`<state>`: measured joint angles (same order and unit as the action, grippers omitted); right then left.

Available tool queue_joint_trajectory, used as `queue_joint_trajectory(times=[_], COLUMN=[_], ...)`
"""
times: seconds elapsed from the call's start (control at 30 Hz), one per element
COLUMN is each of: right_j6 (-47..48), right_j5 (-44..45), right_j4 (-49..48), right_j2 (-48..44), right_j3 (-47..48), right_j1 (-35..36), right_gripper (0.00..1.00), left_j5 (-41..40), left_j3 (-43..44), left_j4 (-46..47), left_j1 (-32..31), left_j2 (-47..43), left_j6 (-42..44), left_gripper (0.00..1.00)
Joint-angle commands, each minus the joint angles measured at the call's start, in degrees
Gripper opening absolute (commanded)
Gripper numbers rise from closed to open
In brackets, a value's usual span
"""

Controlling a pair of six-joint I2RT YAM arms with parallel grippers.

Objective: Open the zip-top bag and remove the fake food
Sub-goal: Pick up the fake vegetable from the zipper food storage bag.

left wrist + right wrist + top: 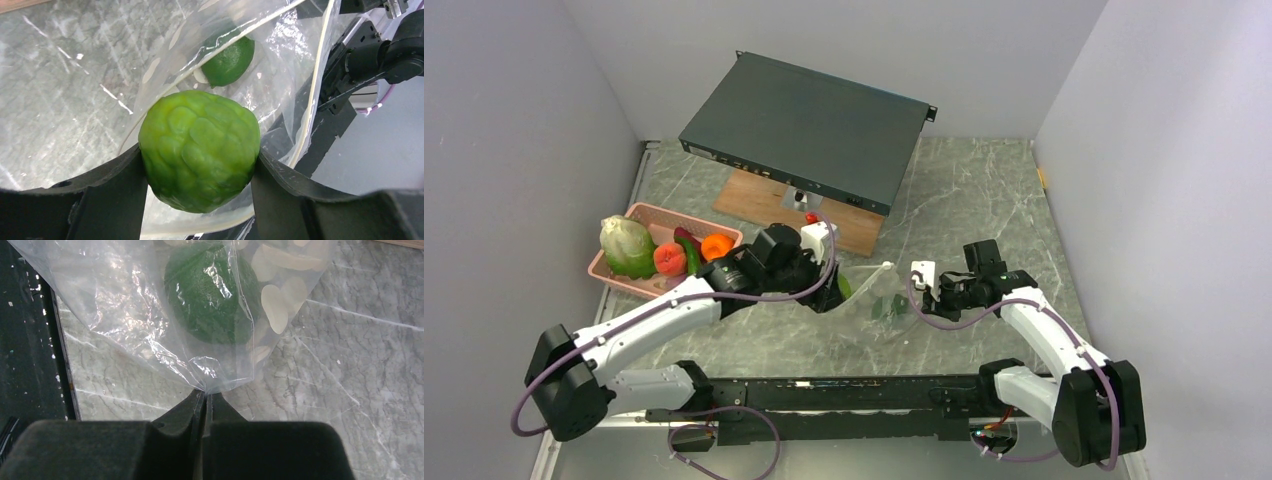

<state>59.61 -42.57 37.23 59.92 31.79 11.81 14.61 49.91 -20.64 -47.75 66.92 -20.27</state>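
Near the middle of the table (984, 200), between the two arms, the clear bag (125, 305) hangs by one corner. The right gripper (205, 405) is pinched tight on that corner. The left gripper (199, 172) grasps a bumpy green fruit (200, 145) at the bag's open mouth. A round green fruit (227, 62) sits inside the bag. More fake food (669, 258) lies in the pink basket (649, 208) on the left.

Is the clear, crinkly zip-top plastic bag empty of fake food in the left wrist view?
No, a smooth round green lime lies inside the bag, beyond the bumpy green fruit clamped in the left gripper.
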Motion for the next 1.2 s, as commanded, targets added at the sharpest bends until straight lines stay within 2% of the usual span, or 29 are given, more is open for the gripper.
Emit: queue_joint_trajectory(times=[0.0,0.57,1.17], right_j6=[1.8,3.2,3.1], right_j5=[-3.0,-3.6,-3.5], right_j4=[0.5,1.4,1.4], right_j2=[-0.9,-0.7,-0.3], right_j3=[-0.3,-0.3,-0.4], right_j1=[-0.5,-1.9,-2.8], right_gripper=[0.03,0.06,0.06], left_j5=[-3.0,-10.2,-28.8], left_j3=[-0.1,-4.5,-4.1], left_j4=[-2.1,-4.6,-13.8], left_j1=[0.6,4.7,17.2], left_j2=[-4.0,-14.3,-19.8], left_j6=[2.9,2.9,0.1], left_gripper=[0.00,0.00,0.00])
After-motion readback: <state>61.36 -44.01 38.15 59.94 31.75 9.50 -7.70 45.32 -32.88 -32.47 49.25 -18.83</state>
